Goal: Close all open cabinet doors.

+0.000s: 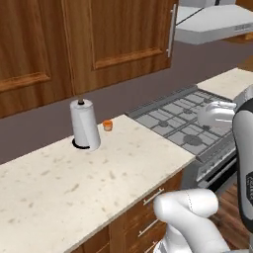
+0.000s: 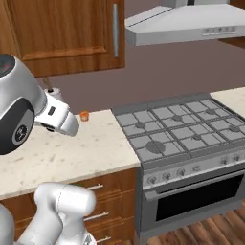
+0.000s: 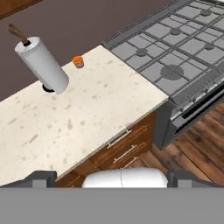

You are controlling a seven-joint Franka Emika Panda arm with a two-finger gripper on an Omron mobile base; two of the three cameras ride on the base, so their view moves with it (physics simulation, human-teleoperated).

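Note:
Two tall reddish-brown cabinet doors hang above the counter: a left door (image 1: 27, 54) and a right door (image 1: 118, 34) with a vertical silver bar handle (image 1: 171, 29) on its right edge. That right door (image 2: 62, 28) and its handle (image 2: 115, 29) also appear in the right base view. Both doors look flat against the cabinet front, with no gap visible. My gripper (image 3: 116, 179) hovers in front of the counter, well below the doors, open and holding nothing. Its grey fingertips (image 3: 41, 178) stand far apart. The white hand (image 1: 212, 114) (image 2: 62, 119) is seen from the base.
A paper towel roll (image 1: 85, 123) and a small orange cup (image 1: 107, 125) stand on the speckled counter (image 1: 74, 183). To the right are a gas stove (image 2: 182, 129), its oven (image 2: 196, 201) and a steel range hood (image 2: 191, 21). Drawers (image 3: 120, 148) sit under the counter.

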